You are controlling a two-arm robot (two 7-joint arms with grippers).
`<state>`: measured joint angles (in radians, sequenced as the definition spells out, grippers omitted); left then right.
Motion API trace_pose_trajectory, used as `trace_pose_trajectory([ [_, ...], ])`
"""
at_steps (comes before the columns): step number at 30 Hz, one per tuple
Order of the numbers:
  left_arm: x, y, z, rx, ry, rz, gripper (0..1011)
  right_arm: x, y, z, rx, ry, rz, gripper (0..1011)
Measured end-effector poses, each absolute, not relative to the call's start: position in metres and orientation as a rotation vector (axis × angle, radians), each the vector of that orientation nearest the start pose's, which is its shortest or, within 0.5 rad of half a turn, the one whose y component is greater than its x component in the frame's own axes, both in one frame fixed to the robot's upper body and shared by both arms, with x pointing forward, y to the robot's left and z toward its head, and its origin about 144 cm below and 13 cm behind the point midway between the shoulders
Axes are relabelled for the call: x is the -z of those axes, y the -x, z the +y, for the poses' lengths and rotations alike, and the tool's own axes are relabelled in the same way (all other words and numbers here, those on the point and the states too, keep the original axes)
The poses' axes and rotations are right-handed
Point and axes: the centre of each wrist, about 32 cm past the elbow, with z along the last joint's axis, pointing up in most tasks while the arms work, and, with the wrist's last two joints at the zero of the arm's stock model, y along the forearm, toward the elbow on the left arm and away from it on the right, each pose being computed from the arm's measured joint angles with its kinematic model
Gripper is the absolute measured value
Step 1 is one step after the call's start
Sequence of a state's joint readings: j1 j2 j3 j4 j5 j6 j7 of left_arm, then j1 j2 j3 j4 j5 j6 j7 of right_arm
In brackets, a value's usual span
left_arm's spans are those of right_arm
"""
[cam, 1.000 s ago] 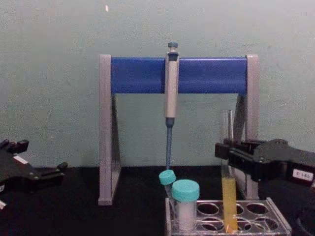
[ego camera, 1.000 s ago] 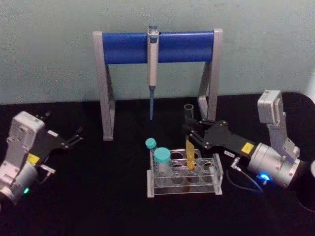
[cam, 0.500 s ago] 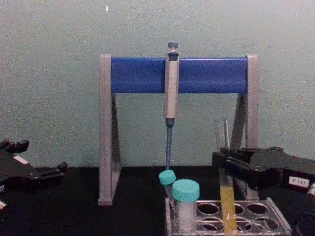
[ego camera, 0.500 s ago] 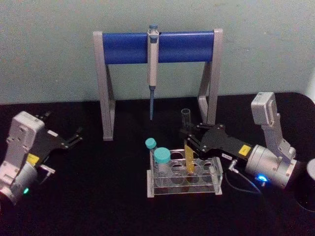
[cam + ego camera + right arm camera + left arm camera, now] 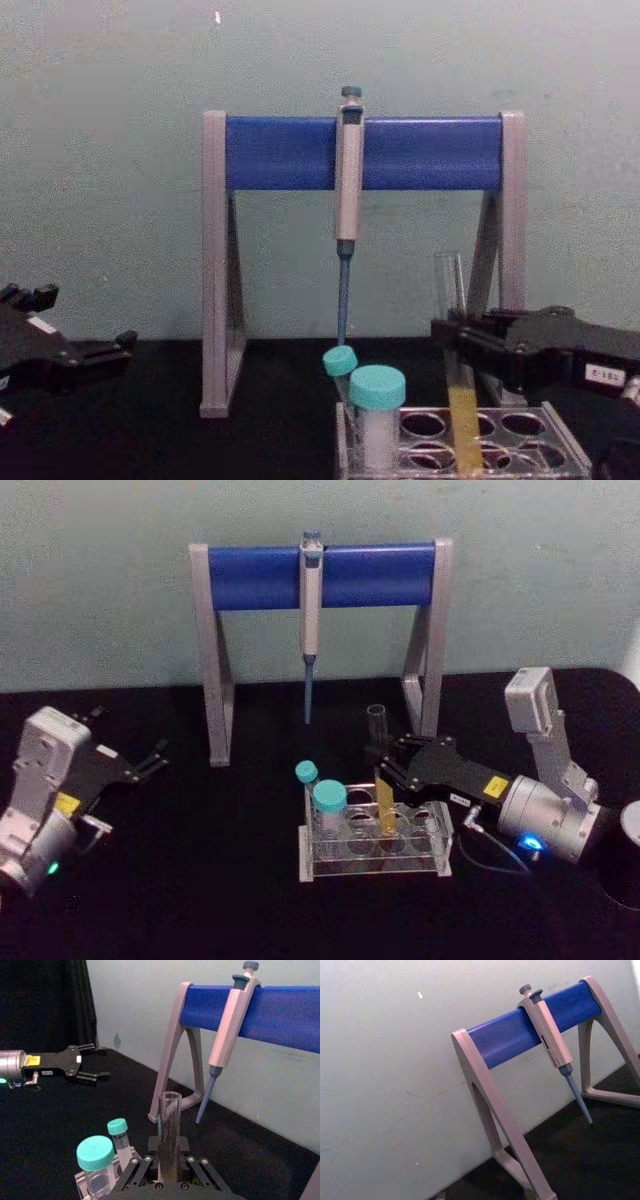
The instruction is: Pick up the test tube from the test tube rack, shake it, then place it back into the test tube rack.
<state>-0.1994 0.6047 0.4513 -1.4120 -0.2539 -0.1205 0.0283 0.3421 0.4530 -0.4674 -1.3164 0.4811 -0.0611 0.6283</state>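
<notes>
The right pincer [image 5: 384, 763] is shut tight around the middle of the test tube [image 5: 385, 808]. The tube stands almost straight up, its yellow end down in a hole of the test tube rack [image 5: 372, 871]. The left pincer [image 5: 157, 757] is wide open, far off to the left.

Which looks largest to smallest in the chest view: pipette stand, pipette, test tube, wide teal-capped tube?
1. pipette stand
2. pipette and test tube, about alike; the tube stands nearer, so unranked
3. wide teal-capped tube
</notes>
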Motion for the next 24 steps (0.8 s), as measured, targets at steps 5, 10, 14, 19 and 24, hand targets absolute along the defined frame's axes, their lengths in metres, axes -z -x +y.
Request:
trace_pose_trajectory([
  [5,-1.1398,-0.4886,0.3097,-1.248,-0.304,-0.285,1001,-1.1572,-0.5327,-0.2653,0.653,0.092,0.005,222],
  [10,-1.1398,-0.4886,0.3096,-1.248,-0.304,-0.285,1001,-1.1573,-0.5328,-0.2655,0.654,0.094,0.007,222],
  [14,-1.1398,-0.4886,0.3097,-1.248,-0.304,-0.285,1001,-1.1577,-0.5328,-0.2657,0.654,0.095,0.007,221],
  [19,-1.1398,-0.4886,0.3097,-1.248,-0.304,-0.285,1001,-1.1578,-0.5328,-0.2657,0.654,0.095,0.006,221],
  [24,-1.1398,-0.4886,0.3097,-1.248,-0.304,-0.285,1001,-1.1578,-0.5327,-0.2655,0.654,0.095,0.006,221],
])
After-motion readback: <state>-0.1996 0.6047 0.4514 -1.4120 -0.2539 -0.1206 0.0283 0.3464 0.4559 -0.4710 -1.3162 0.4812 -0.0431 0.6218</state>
